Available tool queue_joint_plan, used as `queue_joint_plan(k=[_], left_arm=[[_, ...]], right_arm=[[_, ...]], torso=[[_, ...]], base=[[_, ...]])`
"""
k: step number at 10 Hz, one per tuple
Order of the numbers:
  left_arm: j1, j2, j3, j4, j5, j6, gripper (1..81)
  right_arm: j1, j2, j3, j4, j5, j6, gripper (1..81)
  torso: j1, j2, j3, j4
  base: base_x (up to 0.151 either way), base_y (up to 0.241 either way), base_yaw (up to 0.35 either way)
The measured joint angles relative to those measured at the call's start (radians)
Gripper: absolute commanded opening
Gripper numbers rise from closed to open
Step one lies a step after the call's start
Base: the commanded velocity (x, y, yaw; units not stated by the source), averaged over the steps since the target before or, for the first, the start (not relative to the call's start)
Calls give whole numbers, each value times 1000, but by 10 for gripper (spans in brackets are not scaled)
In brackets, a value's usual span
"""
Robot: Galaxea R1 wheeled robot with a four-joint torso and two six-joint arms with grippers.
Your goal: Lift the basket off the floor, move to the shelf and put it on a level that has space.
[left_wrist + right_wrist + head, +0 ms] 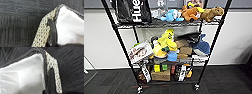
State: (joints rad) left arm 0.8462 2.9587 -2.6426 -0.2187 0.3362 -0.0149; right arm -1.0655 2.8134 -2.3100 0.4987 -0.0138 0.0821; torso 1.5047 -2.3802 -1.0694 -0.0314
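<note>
I cannot tell how far either set of jaws stands open. At my left wrist a dark finger (pixel 53 32) lies against the end wall of the basket (pixel 43 32), just under its grey braided rim, with the white lining beside it. At my right wrist another dark finger (pixel 51 80) lies the same way against the basket's (pixel 55 70) other end wall. Whether either set actually grips the weave I cannot tell. I count one basket, seen at both wrists, with dark carpet floor (pixel 18 25) showing beyond it.

Ahead, in the head view, stands one shelf (pixel 164 23), a black wire rack on castors. I count three tiers in sight, all crowded. The highest tier visible carries a black Huel bag (pixel 135 10) and plush toys (pixel 201 12). The middle one holds a yellow toy (pixel 166 41), boxes and a blue plush (pixel 201 47). The lowest tier holds more boxes (pixel 160 75). A white wall stands behind the rack.
</note>
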Motion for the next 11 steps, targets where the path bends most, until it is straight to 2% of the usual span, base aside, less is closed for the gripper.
queue_joint_plan(k=[2, 5, 9, 11], left_arm=[[1, -24, 42, 0, 32, 0, 10], [11, -106, 208, 0, 41, -1, 10], [14, -249, 413, -11, 22, -13, 10], [30, -291, 481, -29, 8, -13, 10]], right_arm=[[-1, -21, 30, 0, 0, -2, 10], [0, -101, 147, -1, 3, -2, 10], [13, -216, 348, -1, 28, -3, 10], [21, -247, 398, -1, 35, -3, 10]], torso=[[0, 0, 0, 0], [0, 0, 0, 0], [0, 1, 0, 0], [-19, 32, 0, 0]], base=[[0, 0, 0], [0, 0, 0], [0, 0, 0], [0, 0, 0]])
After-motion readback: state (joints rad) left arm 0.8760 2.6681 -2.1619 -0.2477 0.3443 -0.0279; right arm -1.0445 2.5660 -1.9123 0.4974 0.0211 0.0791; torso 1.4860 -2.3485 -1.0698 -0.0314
